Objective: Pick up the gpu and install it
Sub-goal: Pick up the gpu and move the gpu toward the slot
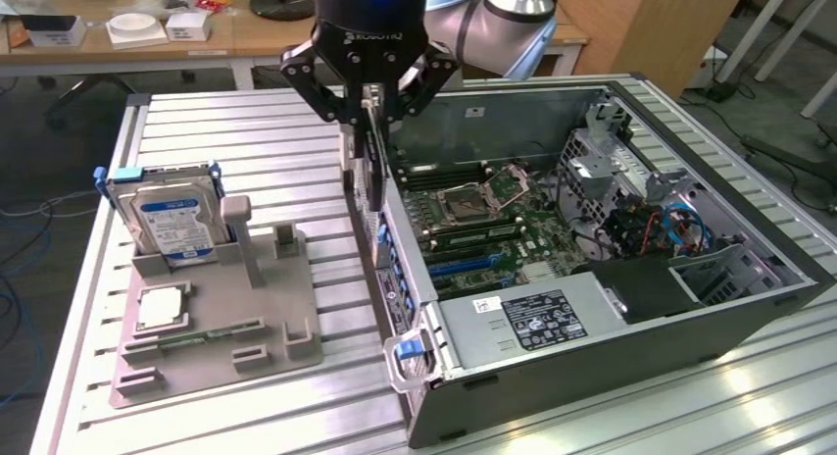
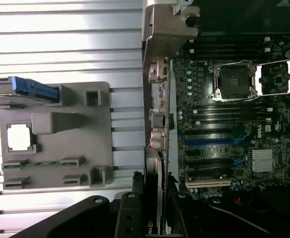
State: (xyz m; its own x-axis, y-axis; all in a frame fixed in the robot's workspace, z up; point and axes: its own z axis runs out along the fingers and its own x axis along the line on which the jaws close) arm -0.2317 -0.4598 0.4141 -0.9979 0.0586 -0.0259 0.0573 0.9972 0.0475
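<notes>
Because a card like this has to go into its slot edge-first, the gripper (image 1: 370, 104) has the gpu (image 1: 371, 159) clamped by its upper edge. The fingers are closed flat on both faces, so the board hangs straight down and looks like a thin dark blade. It hangs just above the rear wall of the computer case (image 1: 732, 313), over the rim where the port panel (image 2: 157, 124) runs, and has not yet gone down among the parts inside. The case lies on its side with the open face up, which I take to be the reason for the upright carry. The motherboard (image 1: 504, 225) lies flat on the case floor, with its blue expansion slots (image 2: 211, 141) facing up near that rear wall, between the open processor socket (image 1: 487, 195) and the labelled power supply (image 1: 550, 318). In the wrist view the card (image 2: 153, 213) sits between the dark fingers, and as far as I can judge its plane runs along the rear wall and across the slots rather than in line with them. Outside the case, beyond the rear wall on the slatted table (image 1: 262, 131), a grey fixture tray (image 1: 281, 323) keeps the other parts upright or nested. The hard drive (image 1: 172, 220) stands in its cradle, with a processor chip (image 1: 160, 306) and a narrow green memory stick (image 1: 196, 335) beside it, all well apart from the card.
</notes>
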